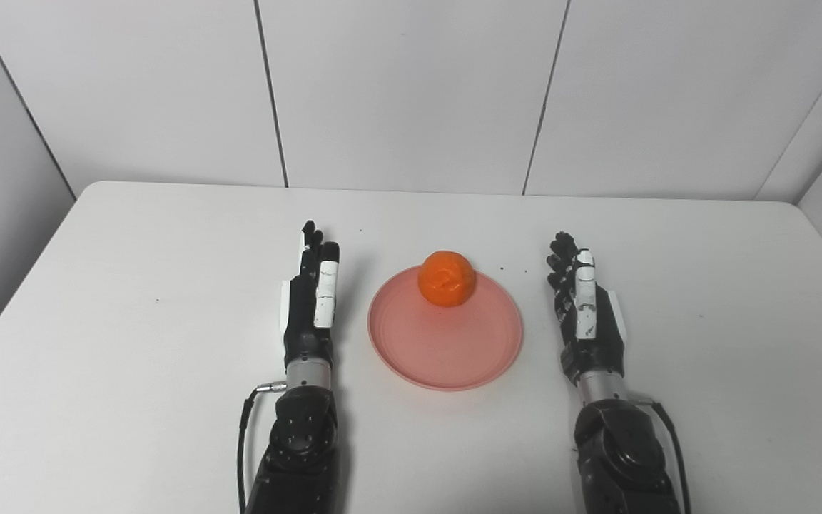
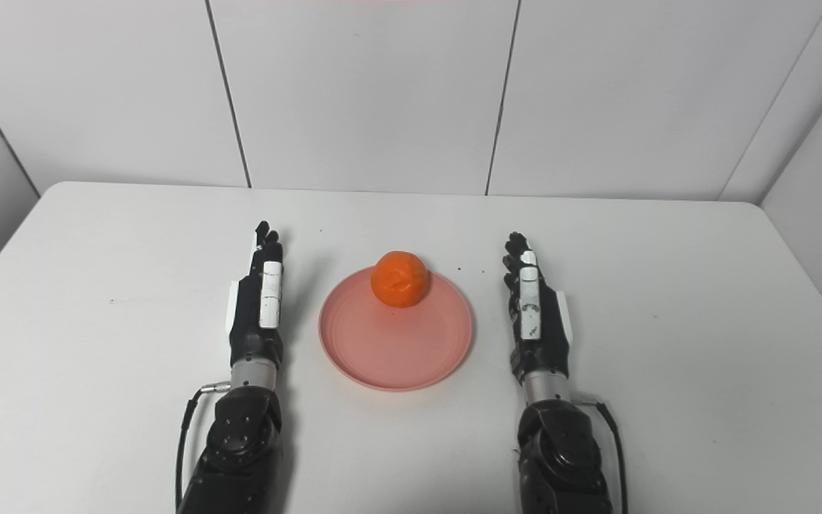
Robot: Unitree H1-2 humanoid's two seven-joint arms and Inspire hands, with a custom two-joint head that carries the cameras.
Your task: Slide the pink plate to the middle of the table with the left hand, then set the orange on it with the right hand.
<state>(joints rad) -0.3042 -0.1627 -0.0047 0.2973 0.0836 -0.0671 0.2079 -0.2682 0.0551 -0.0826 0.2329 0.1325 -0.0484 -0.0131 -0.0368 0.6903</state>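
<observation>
A pink plate (image 1: 447,350) lies near the middle of the white table (image 1: 133,285). The orange (image 1: 446,278) sits on the plate's far part, close to the rim. My left hand (image 1: 312,296) rests just left of the plate, fingers straight and pointing away from me, holding nothing. On the plate's other side my right hand (image 1: 584,310) lies the same way, open and apart from both plate and orange. The right eye view shows the same layout: plate (image 2: 393,350), orange (image 2: 400,278), left hand (image 2: 260,300), right hand (image 2: 534,314).
White wall panels (image 1: 411,93) stand behind the table's far edge. Both forearms come in from the bottom edge, flanking the plate. A few small dark specks (image 1: 502,269) lie on the table beyond the plate.
</observation>
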